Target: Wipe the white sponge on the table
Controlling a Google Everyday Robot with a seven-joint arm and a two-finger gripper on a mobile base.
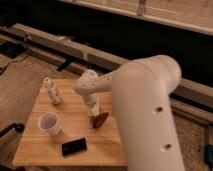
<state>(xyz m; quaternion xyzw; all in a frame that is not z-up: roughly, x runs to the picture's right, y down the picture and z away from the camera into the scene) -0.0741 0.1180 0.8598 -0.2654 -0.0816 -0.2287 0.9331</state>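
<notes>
**Arm over table, sponge not made out**

While your arm fills the right half of the view, the gripper hangs off the wrist over the middle of the table, pointing down at the planks. You can't tell how the jaws stand: the tip blurs into the wood, so whether they are spread or closed, or have anything in them, is not readable.

Sponge: you won't find it clearly in this view. A pale, narrow shape sits right under the wrist where the fingers should be, but it can't be told apart from the gripper itself. If the sponge is there, it is at the tip; otherwise the arm hides it.

What you can read on the table:
- reddish-brown object just beside the gripper tip, on its right, possibly touching
- cup near the left edge, upright
- bottle behind the cup, toward the far left corner, upright
- black slab flat near the front edge, well apart from the gripper
</notes>
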